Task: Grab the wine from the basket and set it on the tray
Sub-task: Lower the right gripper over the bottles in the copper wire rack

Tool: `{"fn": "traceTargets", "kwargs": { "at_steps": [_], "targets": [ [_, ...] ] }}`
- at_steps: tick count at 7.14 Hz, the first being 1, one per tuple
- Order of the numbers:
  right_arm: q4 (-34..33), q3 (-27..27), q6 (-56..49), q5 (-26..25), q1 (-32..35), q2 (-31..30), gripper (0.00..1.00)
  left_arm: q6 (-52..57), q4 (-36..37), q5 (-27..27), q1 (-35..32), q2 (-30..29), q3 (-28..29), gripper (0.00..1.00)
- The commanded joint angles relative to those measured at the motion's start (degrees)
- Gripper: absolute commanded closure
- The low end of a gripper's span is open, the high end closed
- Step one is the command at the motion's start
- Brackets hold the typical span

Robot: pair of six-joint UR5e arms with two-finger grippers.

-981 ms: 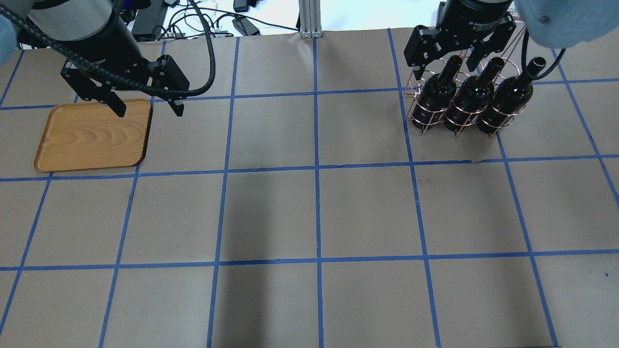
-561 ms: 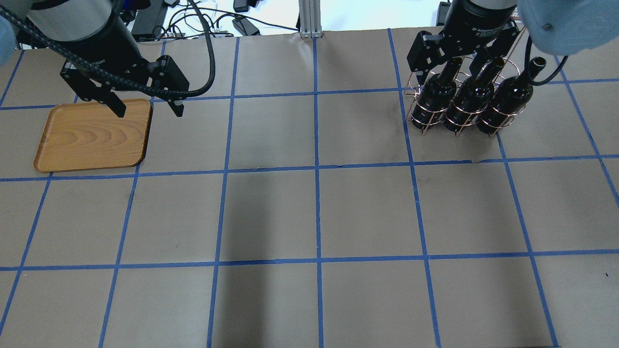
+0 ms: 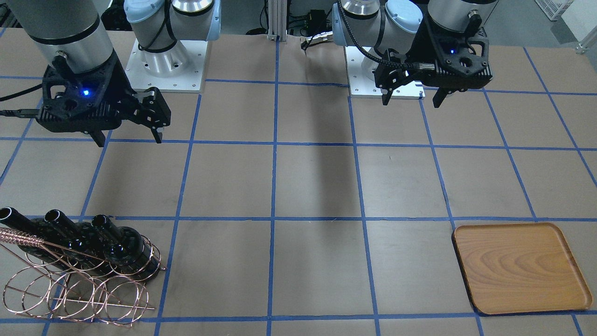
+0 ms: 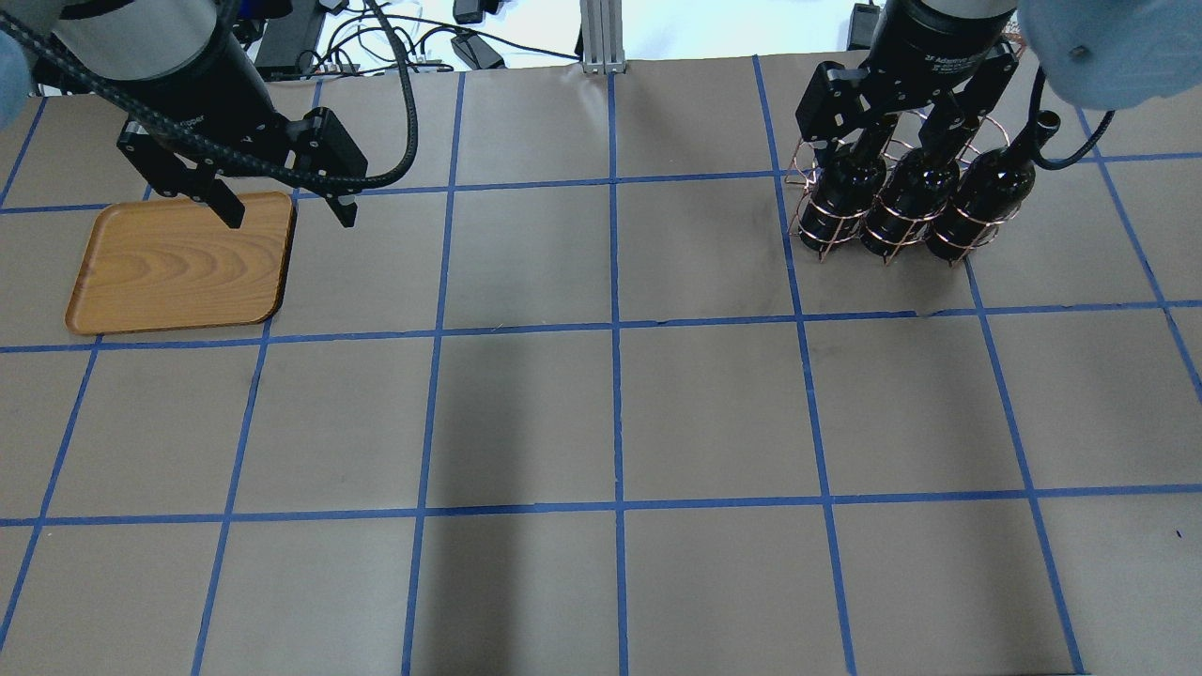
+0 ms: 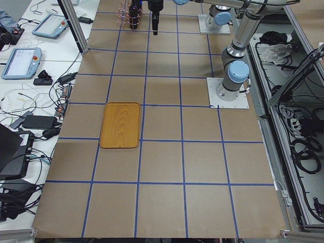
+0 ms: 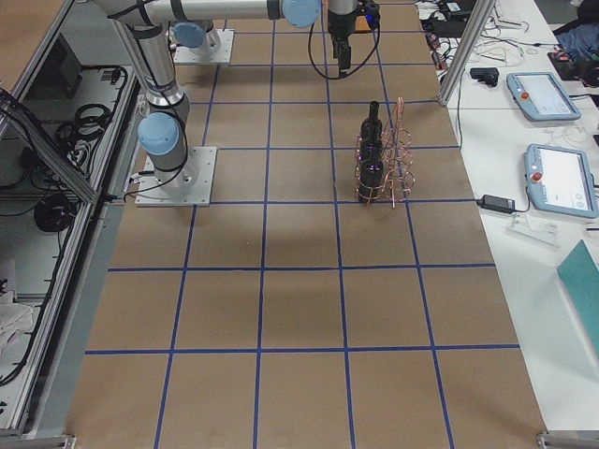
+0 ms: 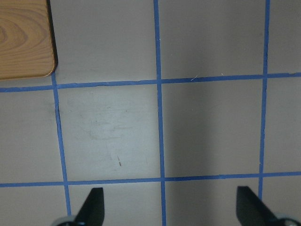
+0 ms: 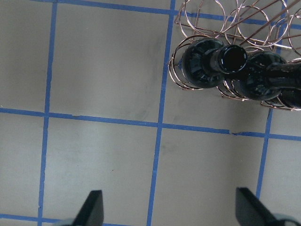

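Three near-black wine bottles [image 4: 906, 202] stand in the copper wire basket [image 4: 808, 221] at the far right of the table. They also show in the front view [image 3: 122, 248] and in the right wrist view [image 8: 211, 63]. My right gripper [image 4: 883, 141] is open and empty, high above the table on the robot's side of the basket [image 3: 79, 289]. In the front view it [image 3: 129, 139] is clear of the bottles. The wooden tray [image 4: 178, 263] lies far left. My left gripper [image 4: 288, 216] is open and empty, above bare table, to the right of the tray and nearer the robot.
The table is covered in brown paper with a blue tape grid [image 4: 615, 329]. Cables and devices [image 4: 394, 42] lie beyond the far edge. The basket's rear row of rings [image 3: 93, 298] holds nothing. The tray's corner [image 7: 23, 37] shows in the left wrist view.
My right gripper has shifted slightly to the right in the overhead view, and its fingers now overlap the necks of the two left bottles. The left arm has not moved.
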Motion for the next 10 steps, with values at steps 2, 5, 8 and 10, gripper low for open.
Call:
{"fn": "traceTargets", "kwargs": {
  "at_steps": [2, 5, 8, 10],
  "targets": [
    [0.14, -0.33, 0.01, -0.53, -0.34, -0.50, 0.00, 0.00, 0.00, 0.00, 0.00, 0.00, 0.00, 0.00],
    [0.22, -0.33, 0.01, -1.05, -0.86, -0.94, 0.00, 0.00, 0.09, 0.00, 0.00, 0.09, 0.00, 0.00],
    [0.22, -0.33, 0.01, -2.20, -2.71, -0.94, 0.00, 0.00, 0.09, 0.00, 0.00, 0.09, 0.00, 0.00],
    [-1.08, -0.33, -0.78, -1.15, -4.37, -0.86, 0.00, 0.00, 0.09, 0.00, 0.00, 0.09, 0.00, 0.00]
  ]
}}
